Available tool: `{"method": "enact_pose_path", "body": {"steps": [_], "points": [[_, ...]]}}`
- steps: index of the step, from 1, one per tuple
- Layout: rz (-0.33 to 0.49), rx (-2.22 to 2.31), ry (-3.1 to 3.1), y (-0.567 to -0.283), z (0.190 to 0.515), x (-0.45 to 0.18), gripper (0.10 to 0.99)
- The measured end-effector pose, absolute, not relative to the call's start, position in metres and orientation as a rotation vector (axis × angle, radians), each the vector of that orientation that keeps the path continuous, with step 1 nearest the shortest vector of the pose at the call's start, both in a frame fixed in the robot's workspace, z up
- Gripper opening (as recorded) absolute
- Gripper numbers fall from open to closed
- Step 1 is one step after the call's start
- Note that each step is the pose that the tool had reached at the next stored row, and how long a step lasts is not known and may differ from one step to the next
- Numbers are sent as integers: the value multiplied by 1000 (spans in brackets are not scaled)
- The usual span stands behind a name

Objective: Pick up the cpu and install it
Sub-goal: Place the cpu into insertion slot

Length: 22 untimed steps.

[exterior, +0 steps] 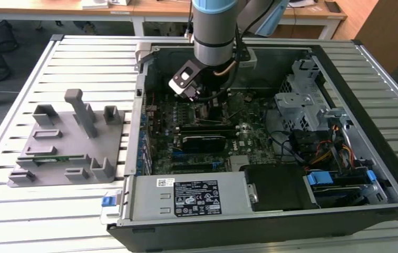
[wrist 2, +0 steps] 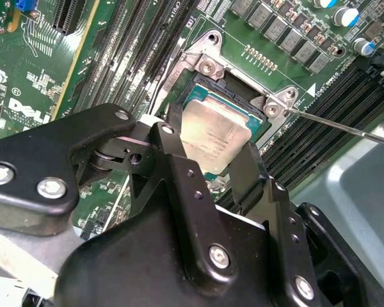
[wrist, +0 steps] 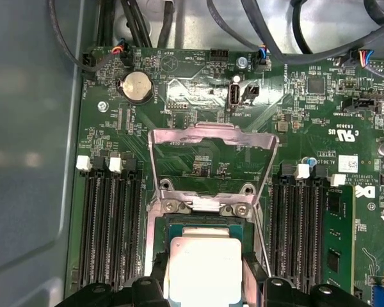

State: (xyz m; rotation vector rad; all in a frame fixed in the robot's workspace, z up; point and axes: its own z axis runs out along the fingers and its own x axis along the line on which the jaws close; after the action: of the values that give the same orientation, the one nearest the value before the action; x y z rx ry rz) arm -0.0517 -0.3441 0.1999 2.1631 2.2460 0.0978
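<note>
While the gripper (wrist 2: 210,160) pinches the cpu (wrist 2: 214,131) by two opposite edges, the chip lies at the open socket (wrist 2: 206,82), on the motherboard's (exterior: 255,137) far half, load plate (wrist: 211,133) raised. Judged step: seating, which demands square alignment with the socket.

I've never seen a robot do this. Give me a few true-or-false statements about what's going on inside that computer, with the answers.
1. The jaws grip the cpu on two sides, right over the socket. True.
2. The socket's metal cover plate is folded down shut. False: it stands flipped open, to the exterior view's right of the socket.
3. The grey holder sits inside the computer case. False: it rests on the slatted table, to the exterior view's left of the case.
4. A round coin battery sits on the motherboard. True.
</note>
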Motion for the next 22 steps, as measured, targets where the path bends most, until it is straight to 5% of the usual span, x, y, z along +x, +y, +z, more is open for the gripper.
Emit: {"method": "enact_pose_path", "body": {"steps": [22], "points": [[100, 2187, 2225, -344, 193, -52, 537]]}}
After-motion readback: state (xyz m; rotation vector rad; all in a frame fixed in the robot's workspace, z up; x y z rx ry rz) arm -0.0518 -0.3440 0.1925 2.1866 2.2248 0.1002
